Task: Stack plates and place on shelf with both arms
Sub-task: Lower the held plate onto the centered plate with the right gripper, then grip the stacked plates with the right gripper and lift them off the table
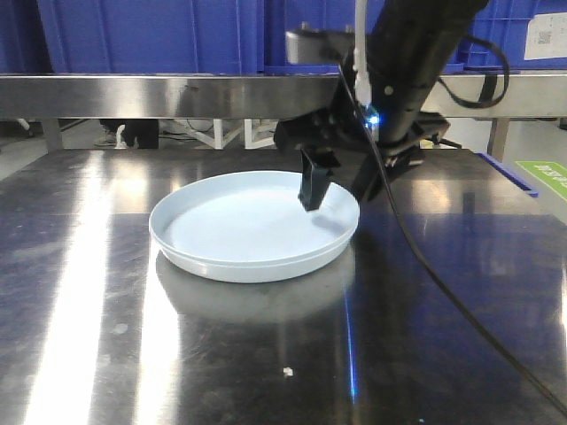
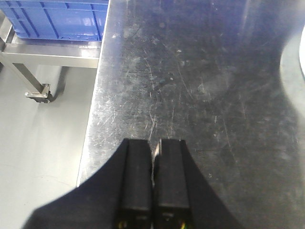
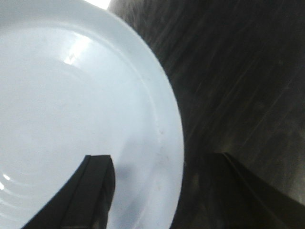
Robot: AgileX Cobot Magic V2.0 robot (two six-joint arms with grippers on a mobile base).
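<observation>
Your work surface is a dark, scratched steel tabletop that throws back long white streaks of the overhead light, with a small white speck lying near its front edge. The pale bluish-white plate sits flat at about the middle of it. A faint line runs around its side wall, but you cannot tell from here whether a second plate is nested inside. Behind it, a brushed steel rail of the shelf crosses the view, and blue crates stand above that rail. Your right gripper has its jaws apart across the plate's far right rim, one finger over the plate's floor and the other outside over the steel. A black cable trails from that arm across the table. Your left gripper hovers with its fingers pressed together on nothing, near the table's left edge. Beyond that edge you see grey floor and a wheeled steel frame.
</observation>
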